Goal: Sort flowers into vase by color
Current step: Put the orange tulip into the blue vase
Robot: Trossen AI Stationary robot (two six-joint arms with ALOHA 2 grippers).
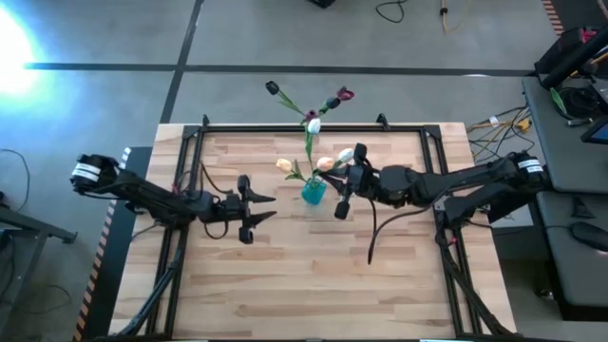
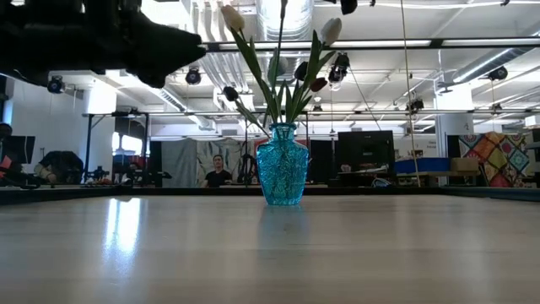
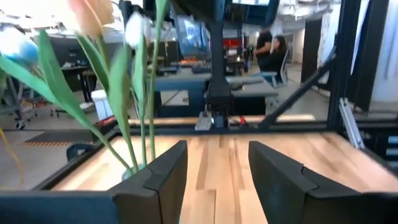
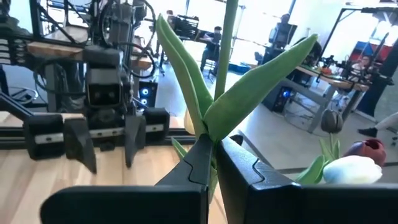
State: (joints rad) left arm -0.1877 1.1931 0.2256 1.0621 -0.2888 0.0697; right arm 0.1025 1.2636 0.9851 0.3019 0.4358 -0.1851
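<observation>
The right pincer (image 1: 348,186) is gripping a flower stem (image 4: 227,43) just beside the blue vase (image 1: 313,191), where the other flowers (image 1: 309,123) are standing mid-table (image 1: 313,275). The left pincer (image 1: 261,211) is hanging apart, fingers spread, holding nothing.

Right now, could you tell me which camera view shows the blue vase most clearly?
The low view: the blue vase stands whole and upright at the centre of the table, with nothing in front of it. The high view shows only its top from above, beside the right end effector. Neither wrist view shows the vase clearly, only stems and leaves.
</observation>
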